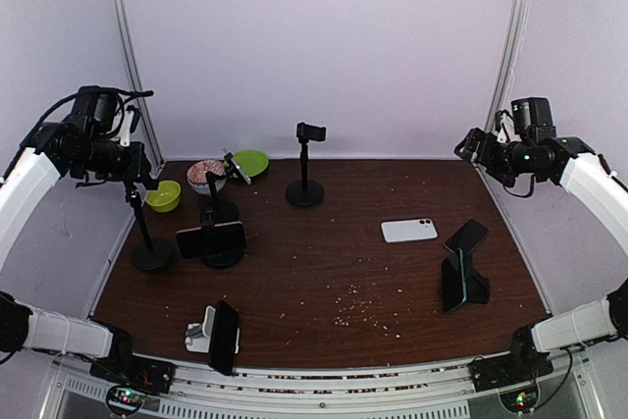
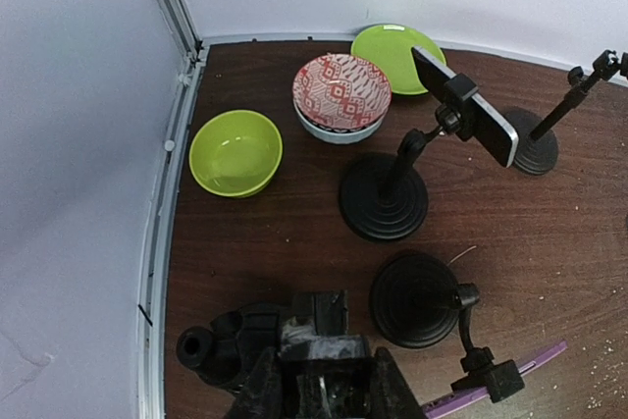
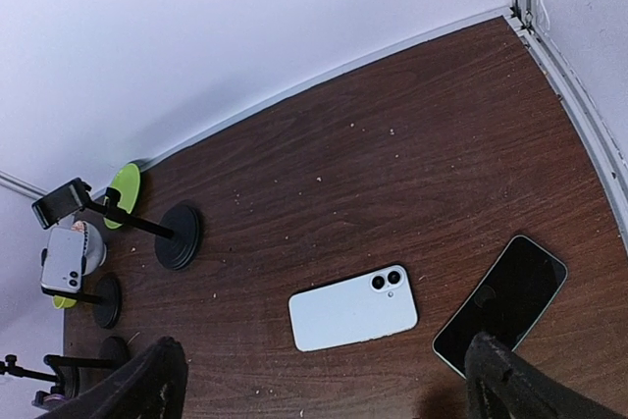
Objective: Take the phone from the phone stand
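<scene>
Progress: one phone stand gripped by left end effector, by judgement; phone (image 2: 469,110) clamped in phone stand (image 2: 385,198), ahead and to the right of left end effector (image 2: 326,380).
Remaining: reach, grip, pull free.
Left end effector: fingers (image 2: 267,388) closed on a black clamp (image 2: 316,313).
Right end effector (image 3: 329,385): fingers (image 3: 147,385) wide apart, empty, above surface (image 3: 392,193).
Hidden: purple phone (image 2: 540,355) cut off by frame edge.

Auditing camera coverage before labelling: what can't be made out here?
Left wrist view: left pincer tips cut by bottom edge.
Left wrist view: purple-edged phone cropped by bottom edge.
Top view: black phone on white stand is edge-on; face hidden.
</scene>
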You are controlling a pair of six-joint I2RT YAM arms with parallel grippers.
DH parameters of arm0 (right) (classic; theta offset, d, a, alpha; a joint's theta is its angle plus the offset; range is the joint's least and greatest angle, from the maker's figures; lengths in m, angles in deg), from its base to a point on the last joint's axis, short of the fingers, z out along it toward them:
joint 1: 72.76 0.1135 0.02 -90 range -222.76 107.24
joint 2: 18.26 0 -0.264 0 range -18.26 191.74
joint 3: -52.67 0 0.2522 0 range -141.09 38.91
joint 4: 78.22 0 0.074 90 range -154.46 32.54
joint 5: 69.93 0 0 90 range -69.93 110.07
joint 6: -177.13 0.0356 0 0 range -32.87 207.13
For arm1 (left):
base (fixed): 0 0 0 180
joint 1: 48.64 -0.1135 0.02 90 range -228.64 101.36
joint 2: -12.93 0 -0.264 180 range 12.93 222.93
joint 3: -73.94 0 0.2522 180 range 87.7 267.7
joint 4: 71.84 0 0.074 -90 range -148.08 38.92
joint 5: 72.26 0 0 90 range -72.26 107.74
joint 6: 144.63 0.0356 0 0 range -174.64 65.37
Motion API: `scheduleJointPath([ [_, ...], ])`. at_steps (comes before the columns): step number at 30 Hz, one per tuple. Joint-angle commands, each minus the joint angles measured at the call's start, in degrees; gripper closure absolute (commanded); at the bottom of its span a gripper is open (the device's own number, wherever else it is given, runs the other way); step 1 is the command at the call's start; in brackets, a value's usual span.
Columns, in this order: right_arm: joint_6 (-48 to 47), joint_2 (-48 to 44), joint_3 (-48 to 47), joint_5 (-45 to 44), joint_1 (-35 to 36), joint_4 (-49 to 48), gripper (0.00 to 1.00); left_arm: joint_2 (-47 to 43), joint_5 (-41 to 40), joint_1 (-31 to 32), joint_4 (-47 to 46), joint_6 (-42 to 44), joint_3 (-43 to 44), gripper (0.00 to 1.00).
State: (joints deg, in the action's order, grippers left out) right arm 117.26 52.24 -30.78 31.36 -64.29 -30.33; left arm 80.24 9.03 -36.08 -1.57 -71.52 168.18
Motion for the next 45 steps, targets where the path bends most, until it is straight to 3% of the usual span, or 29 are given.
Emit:
scheduleJointPath([
  [1,-0.7,-2.15,1.22,1.7,0.78,-0.05,0.0,-2.56,3.26,-2.05,-13.79,-0.25,-3.27,1.0],
  [11,-0.88,-3.51,4.32,3.3,1.02,-0.54,0.0,-2.11,3.4,-3.6,-21.08,1.06,-8.68,1.0],
  [20,-0.75,-6.08,7.6,3.4,1.26,0.9,0.0,-4.24,2.22,-3.59,-22.0,0.81,-13.03,0.79],
  [25,-0.45,-7.44,9.3,3.82,1.36,1.44,0.0,-5.0,1.99,-3.59,-21.81,0.54,-14.62,0.72],
  [33,-0.38,-9.26,10.06,3.98,1.37,3.7,0.0,-6.0,2.95,-3.6,-21.64,0.87,-14.89,0.47],
  [41,-1.37,-11.37,10.59,6.88,1.37,7.37,0.0,-6.07,5.13,-3.59,-17.83,3.44,-8.03,0.13],
  [45,-2.2,-12.77,11.59,8.31,1.48,11.23,0.0,-6.3,4.99,-3.59,-15.84,5.28,-3.42,0.03],
])
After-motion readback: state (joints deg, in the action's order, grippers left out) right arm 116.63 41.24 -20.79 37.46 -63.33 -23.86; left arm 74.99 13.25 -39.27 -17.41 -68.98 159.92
